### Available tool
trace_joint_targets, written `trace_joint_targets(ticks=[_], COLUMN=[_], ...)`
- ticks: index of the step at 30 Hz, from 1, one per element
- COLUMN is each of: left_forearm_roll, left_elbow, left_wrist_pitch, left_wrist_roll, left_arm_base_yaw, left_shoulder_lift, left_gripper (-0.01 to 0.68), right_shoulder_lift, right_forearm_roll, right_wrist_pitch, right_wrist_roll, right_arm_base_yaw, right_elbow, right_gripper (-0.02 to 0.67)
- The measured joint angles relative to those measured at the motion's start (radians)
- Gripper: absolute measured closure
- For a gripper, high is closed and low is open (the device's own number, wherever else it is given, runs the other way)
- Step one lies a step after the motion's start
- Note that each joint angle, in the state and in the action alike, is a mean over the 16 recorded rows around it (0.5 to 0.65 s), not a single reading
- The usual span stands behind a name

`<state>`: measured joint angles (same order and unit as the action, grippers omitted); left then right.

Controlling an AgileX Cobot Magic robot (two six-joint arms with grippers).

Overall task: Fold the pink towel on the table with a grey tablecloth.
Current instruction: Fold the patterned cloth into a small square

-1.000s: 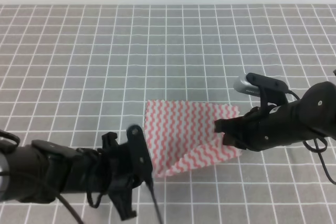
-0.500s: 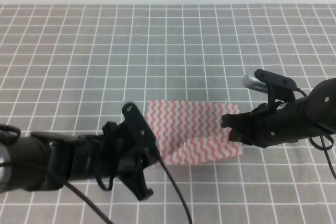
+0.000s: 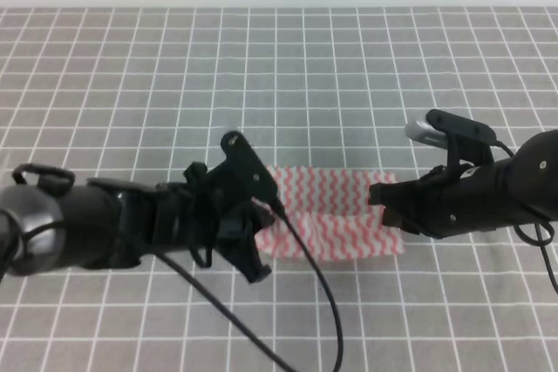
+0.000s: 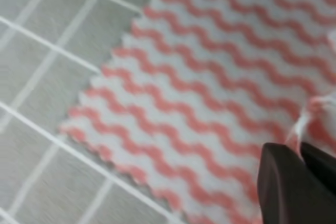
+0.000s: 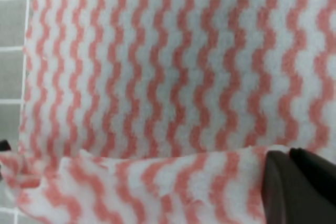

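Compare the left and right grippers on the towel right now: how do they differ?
The left gripper grips the pink towel at its left edge, reaching in from the left; the right gripper grips the right edge from the opposite side. The left arm trails a loose black cable across the table with a grey tablecloth; the right arm's cable stays short. Both are pinched shut on a raised towel flap.

No readable text, label, brand, number or sign appears in any of the views
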<state>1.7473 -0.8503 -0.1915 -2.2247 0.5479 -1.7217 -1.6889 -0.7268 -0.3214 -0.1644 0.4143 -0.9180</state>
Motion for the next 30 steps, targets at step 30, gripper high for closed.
trace_joint_targets(ticks=[30], left_forearm_roll=[0.003], left_elbow=[-0.096], left_wrist_pitch=[0.156], left_wrist_roll=[-0.055], left_arm_base_yaw=[0.000], left_shoulder_lift=[-0.076], left_gripper=[0.675], right_shoulder_lift=[-0.085], right_forearm_roll=[-0.007], right_wrist_pitch=[-0.027], right_wrist_roll=[0.000], right_arm_base_yaw=[-0.046], right_elbow=[-0.119], right_gripper=[0.664])
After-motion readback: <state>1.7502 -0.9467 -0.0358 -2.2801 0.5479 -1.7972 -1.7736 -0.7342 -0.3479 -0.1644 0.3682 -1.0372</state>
